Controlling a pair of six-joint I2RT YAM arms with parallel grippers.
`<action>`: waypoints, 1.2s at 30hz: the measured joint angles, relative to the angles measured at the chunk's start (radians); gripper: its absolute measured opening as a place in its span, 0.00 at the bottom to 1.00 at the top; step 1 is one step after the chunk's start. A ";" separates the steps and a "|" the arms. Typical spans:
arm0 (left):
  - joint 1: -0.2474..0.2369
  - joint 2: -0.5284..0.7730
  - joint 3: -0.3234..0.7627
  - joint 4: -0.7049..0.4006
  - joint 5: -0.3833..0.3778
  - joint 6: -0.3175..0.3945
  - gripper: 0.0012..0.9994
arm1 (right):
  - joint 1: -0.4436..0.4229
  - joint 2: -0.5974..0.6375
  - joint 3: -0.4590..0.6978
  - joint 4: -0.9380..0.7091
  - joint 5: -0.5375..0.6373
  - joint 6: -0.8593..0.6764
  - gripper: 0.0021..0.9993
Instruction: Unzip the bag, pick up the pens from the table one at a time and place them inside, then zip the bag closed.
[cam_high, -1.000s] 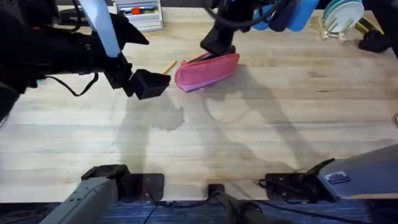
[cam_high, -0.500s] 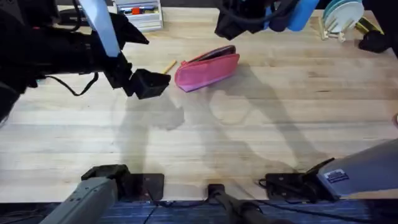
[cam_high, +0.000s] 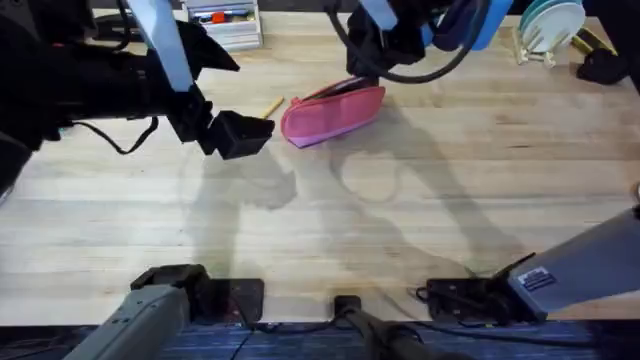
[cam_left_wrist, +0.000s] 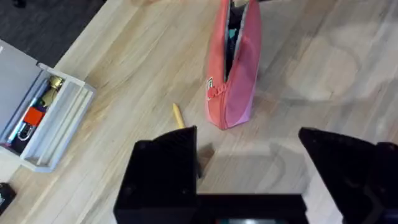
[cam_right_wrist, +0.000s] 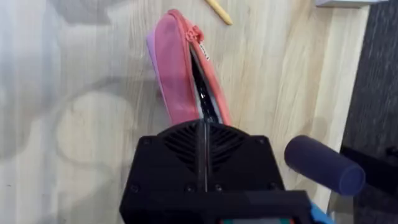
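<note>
While the oblong pink fabric pouch (cam_high: 333, 113) lies unzipped on the light wooden table (cam_high: 400, 220) overhead, a yellow-tan pen (cam_high: 271, 106) rests beside it. Left gripper (cam_left_wrist: 249, 171) hovers spread near the pen. Right gripper (cam_right_wrist: 202, 158), fingers pressed together, hangs above the pouch.

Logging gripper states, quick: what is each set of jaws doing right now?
Left gripper: open, holding nothing, above the table near the pen.
Right gripper: shut, empty, over the open bag.
</note>
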 joint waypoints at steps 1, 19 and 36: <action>0.000 0.000 0.000 0.000 0.000 0.000 0.99 | 0.000 0.009 0.000 0.008 0.000 -0.012 0.03; 0.000 0.000 0.000 0.000 0.000 0.000 0.99 | 0.000 0.122 0.000 0.035 0.000 -0.057 0.03; 0.000 0.000 0.000 -0.007 0.000 0.000 0.99 | 0.004 0.233 0.000 0.079 0.000 -0.057 0.03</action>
